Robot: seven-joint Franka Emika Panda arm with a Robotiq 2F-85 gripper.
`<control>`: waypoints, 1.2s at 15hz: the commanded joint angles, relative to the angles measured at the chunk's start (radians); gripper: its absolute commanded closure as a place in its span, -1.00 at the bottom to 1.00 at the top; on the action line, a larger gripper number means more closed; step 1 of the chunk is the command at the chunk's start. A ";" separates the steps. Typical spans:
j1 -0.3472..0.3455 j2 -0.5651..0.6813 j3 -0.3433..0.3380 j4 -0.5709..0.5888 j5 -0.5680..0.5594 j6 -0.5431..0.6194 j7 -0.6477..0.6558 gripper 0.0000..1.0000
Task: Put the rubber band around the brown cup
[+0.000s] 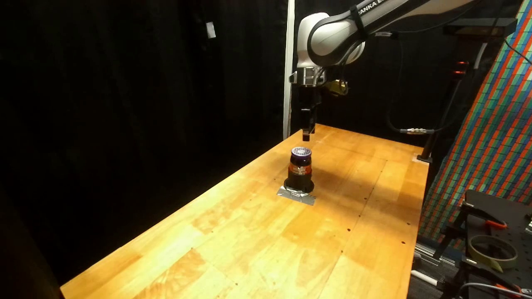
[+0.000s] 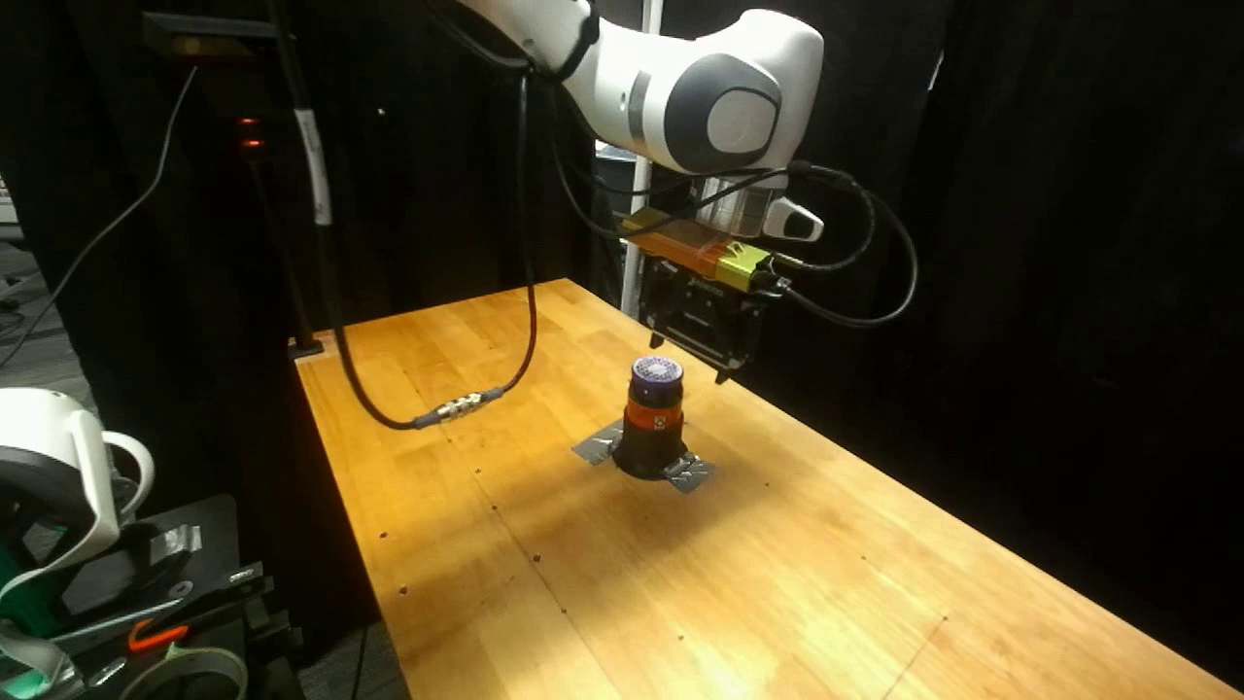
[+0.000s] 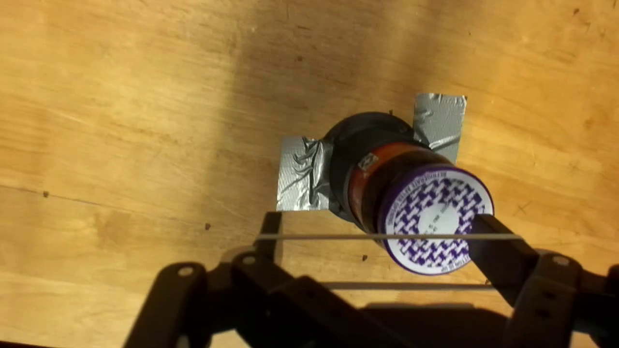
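Observation:
The brown cup is an upright dark jar with an orange band and a purple-and-white lid. It stands on the wooden table in both exterior views (image 1: pixel 300 169) (image 2: pixel 654 416) and in the wrist view (image 3: pixel 384 176). My gripper (image 1: pixel 308 136) is open above the table, its fingertips higher than the lid and apart from the cup; it also shows in an exterior view (image 2: pixel 689 360) and the wrist view (image 3: pixel 378 222). The thin tan rubber band (image 3: pixel 329 237) is stretched around both fingers, with two strands visible. One strand crosses in front of the lid in the wrist view. The band is too thin to make out in the exterior views.
The cup's black base is fixed to the wooden table (image 1: pixel 266 241) by silver tape (image 3: pixel 302 176). A hanging cable (image 2: pixel 462 405) loops over the table's far side. A side cart with a tape roll (image 1: pixel 492 251) stands beside the table.

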 commanded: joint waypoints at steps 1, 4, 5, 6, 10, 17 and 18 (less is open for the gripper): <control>0.009 0.111 0.025 0.179 0.001 -0.055 0.045 -1.00; 0.028 0.162 0.039 0.239 0.002 -0.066 0.081 -1.00; 0.034 0.178 0.041 0.256 0.006 -0.075 0.099 -1.00; 0.042 0.192 0.042 0.270 0.002 -0.084 0.111 -1.00; 0.064 0.244 0.043 0.317 0.000 -0.138 0.146 -1.00; 0.087 0.284 0.018 0.364 -0.042 -0.196 0.191 -1.00; 0.089 0.285 0.014 0.360 -0.054 -0.206 0.192 -1.00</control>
